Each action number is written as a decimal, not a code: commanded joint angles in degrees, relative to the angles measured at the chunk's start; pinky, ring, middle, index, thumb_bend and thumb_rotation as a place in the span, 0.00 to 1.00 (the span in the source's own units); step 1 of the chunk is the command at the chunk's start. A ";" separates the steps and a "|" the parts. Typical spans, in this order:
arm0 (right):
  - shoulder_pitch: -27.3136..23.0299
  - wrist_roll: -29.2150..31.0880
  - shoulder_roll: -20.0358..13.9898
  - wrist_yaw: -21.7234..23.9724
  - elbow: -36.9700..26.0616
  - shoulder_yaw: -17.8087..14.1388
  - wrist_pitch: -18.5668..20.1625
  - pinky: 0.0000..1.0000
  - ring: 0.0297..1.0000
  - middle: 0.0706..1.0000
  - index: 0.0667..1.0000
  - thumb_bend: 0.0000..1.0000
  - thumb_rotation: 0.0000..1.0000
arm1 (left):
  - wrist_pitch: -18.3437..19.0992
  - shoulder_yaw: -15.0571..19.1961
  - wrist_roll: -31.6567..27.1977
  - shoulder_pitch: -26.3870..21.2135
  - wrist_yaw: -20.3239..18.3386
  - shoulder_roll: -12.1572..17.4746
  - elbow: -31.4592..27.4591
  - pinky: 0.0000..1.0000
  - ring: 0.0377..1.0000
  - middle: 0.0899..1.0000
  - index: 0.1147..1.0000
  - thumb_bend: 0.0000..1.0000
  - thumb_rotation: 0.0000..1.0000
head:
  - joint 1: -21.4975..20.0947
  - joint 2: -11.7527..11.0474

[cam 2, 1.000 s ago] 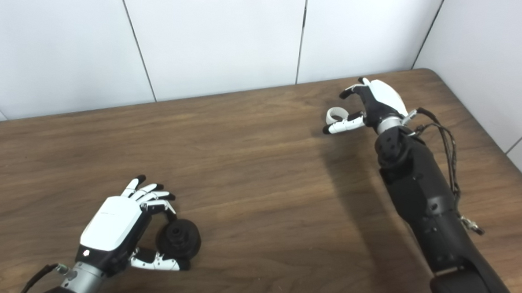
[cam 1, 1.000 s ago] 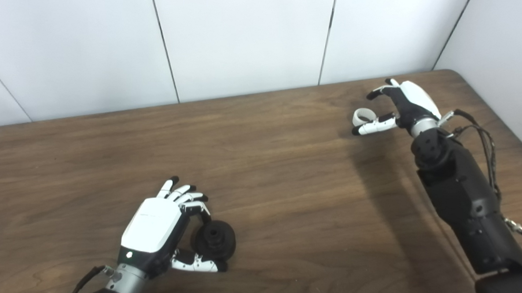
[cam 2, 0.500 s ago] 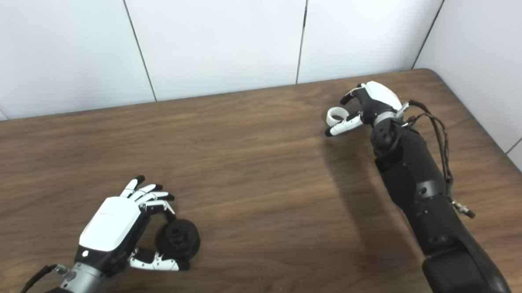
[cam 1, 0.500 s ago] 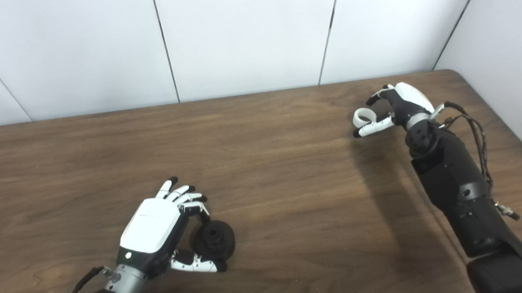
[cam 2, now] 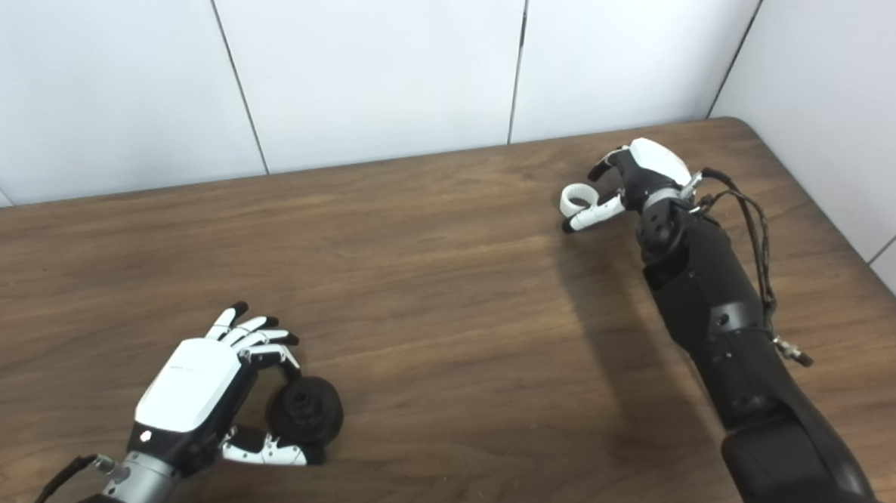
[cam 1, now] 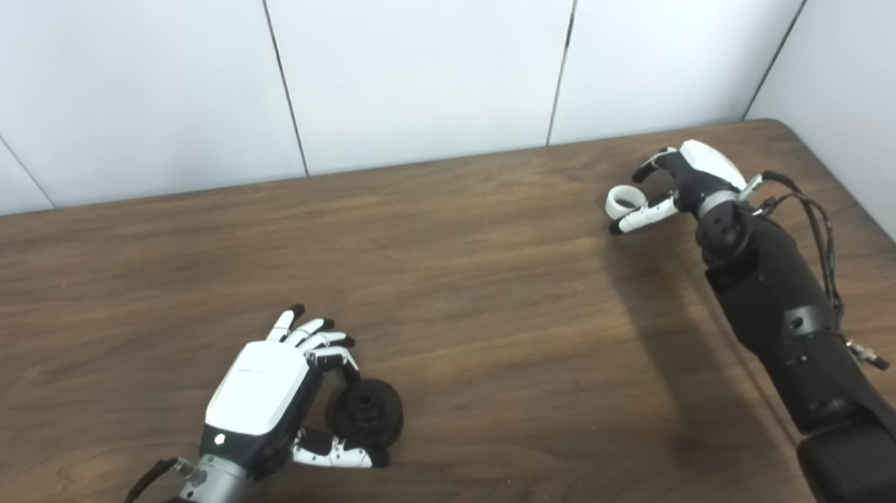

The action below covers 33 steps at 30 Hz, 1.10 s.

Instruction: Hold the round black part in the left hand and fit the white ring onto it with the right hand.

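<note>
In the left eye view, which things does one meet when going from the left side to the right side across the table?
left hand → round black part → white ring → right hand

We take this for a lab or test room, not a home. We see a plain wood-grain bench (cam 1: 455,267) pushed into a corner of bare white wall panels (cam 1: 418,61) split by thin dark seams. Nothing homely sits here. Two black robot arms reach over the bench, and the right arm (cam 1: 785,327) carries loose cables (cam 1: 819,230) and a small metal plug along its side. The only small things in view are a black part (cam 1: 369,412) and a white ring (cam 1: 621,200), both looking like machine pieces.
</note>
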 commanded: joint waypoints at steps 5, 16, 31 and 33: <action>-3.02 -0.91 -1.66 -0.89 -1.49 -0.43 0.03 1.00 1.00 0.94 0.67 0.85 0.27 | -0.45 0.15 0.98 -0.25 -0.14 0.60 -1.04 1.00 0.88 0.76 0.42 0.52 0.05 | 0.04 0.01; -2.16 -0.68 -2.00 -0.52 -2.89 0.13 -0.03 1.00 1.00 0.92 0.63 0.84 0.28 | -0.30 0.23 1.06 -0.31 -0.64 0.38 -1.54 1.00 0.88 0.76 0.42 0.52 0.05 | 0.21 0.07; -1.42 0.69 -1.24 -2.57 -3.08 -0.48 -0.04 1.00 0.97 0.85 0.46 0.54 0.15 | -0.36 0.20 1.60 -0.08 -0.38 0.29 -1.73 1.00 0.88 0.76 0.42 0.52 0.05 | 0.32 0.36; -1.17 1.41 -1.33 -3.17 -3.25 -0.60 -0.11 1.00 0.96 0.85 0.45 0.53 0.14 | -0.40 0.16 1.72 -0.10 -0.35 0.29 -1.78 1.00 0.88 0.76 0.42 0.52 0.05 | 0.37 0.40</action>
